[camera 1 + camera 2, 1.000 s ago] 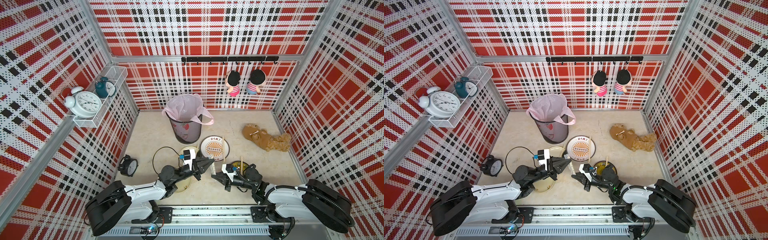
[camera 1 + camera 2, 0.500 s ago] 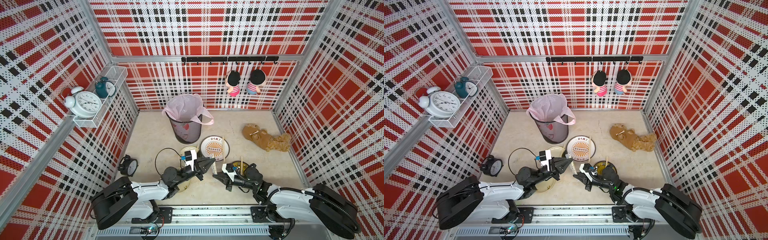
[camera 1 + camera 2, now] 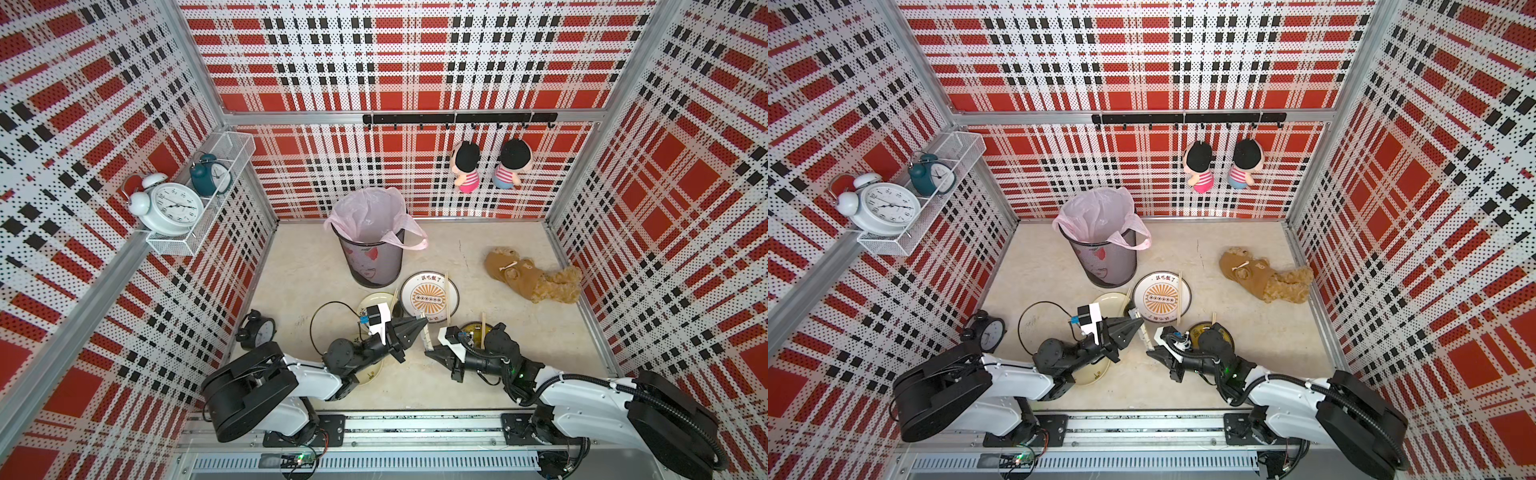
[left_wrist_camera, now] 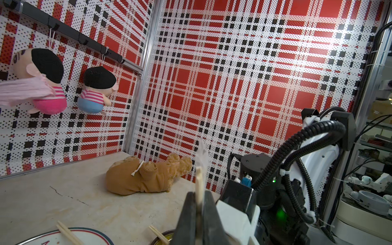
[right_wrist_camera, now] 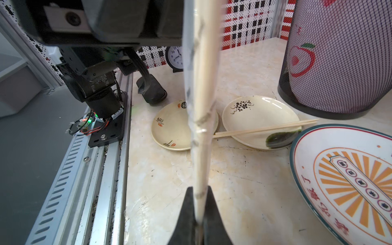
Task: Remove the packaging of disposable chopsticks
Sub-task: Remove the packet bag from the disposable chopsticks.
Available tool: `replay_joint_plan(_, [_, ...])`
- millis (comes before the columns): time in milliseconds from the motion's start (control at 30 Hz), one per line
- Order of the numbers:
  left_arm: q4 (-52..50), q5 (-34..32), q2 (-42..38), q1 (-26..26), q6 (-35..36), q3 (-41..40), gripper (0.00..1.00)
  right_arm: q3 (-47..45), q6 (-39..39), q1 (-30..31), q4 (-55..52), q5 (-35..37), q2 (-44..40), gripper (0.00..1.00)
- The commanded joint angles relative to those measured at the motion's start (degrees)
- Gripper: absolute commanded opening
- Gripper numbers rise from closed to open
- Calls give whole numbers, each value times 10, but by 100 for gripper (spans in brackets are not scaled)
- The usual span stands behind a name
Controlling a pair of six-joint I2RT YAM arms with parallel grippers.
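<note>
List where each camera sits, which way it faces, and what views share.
Both top views: high above the front rail, looking down; left arm and right arm show.
Left wrist: on the left arm, facing the teddy bear and right arm; left gripper shut on the sleeved chopsticks.
Right wrist: on the right arm, facing the wastebasket and left arm; right gripper shut on the same pair.
Shared: all show the sleeved chopsticks.

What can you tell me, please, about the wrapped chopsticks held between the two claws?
The wrapped chopsticks are pale wooden sticks inside a clear plastic sleeve with faint grey print. They are held straight above the table, the left claw shut near one end, the right claw near the other. An empty sleeve tip juts past the wood.
</note>
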Motion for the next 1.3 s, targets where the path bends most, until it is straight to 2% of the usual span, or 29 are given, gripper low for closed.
replay_joint_plan(0, [-58, 65, 28, -1, -16, -25, 7, 69, -29, 0, 125, -9, -37, 0])
replay_joint_plan(100, [-60, 59, 27, 2, -13, -31, 12, 74, -29, 0, 122, -13, -40, 0])
replay_joint_plan(300, [-19, 73, 41, 16, -32, -44, 6, 79, -31, 0, 117, -15, -41, 0])
replay_joint_plan(967, [-62, 75, 45, 5, -20, -37, 13, 95, -43, 0, 101, -14, -83, 0])
replay_joint_plan(1100, [-76, 82, 55, 2, -19, -30, 9, 98, -47, 0, 96, -13, -90, 0])
replay_joint_plan(1267, [-71, 83, 61, 3, -21, -32, 10, 92, -47, 0, 97, -6, -97, 0])
